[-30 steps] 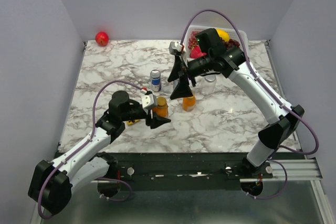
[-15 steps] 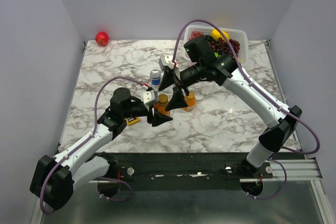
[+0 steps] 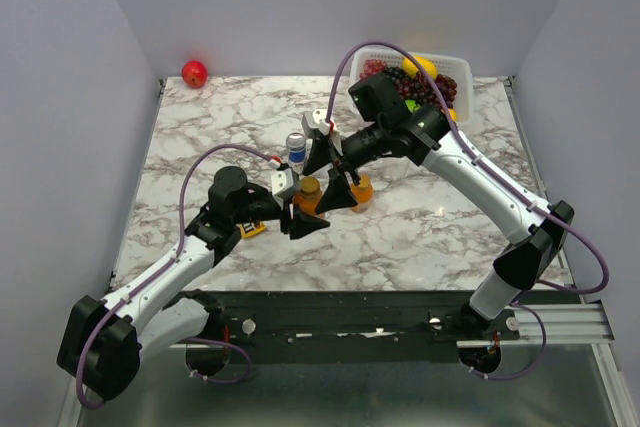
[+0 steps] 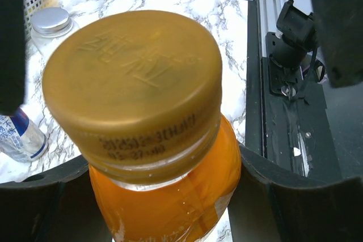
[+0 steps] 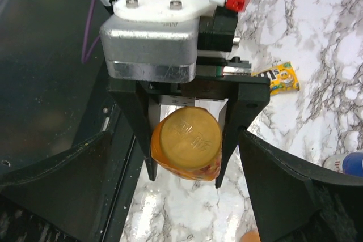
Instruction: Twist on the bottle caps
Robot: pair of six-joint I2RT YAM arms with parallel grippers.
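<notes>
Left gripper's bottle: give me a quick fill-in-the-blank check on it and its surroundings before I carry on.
1. The left gripper is shut on a bottle of ____ liquid.
2. Over its gold cap, the right gripper has its jaws ____.
3. The glass jar wears a lid of ____ colour.
4. The red apple lies at the table's back ____ corner.

Missing words: orange; open; silver; left.

Gold cap [image 4: 131, 83] of orange bottle [image 4: 170, 196]: embossed characters on top, two-line printed code on rim, neither legible. Yellow packet [image 5: 276, 78]: lettering partly readable.
</notes>
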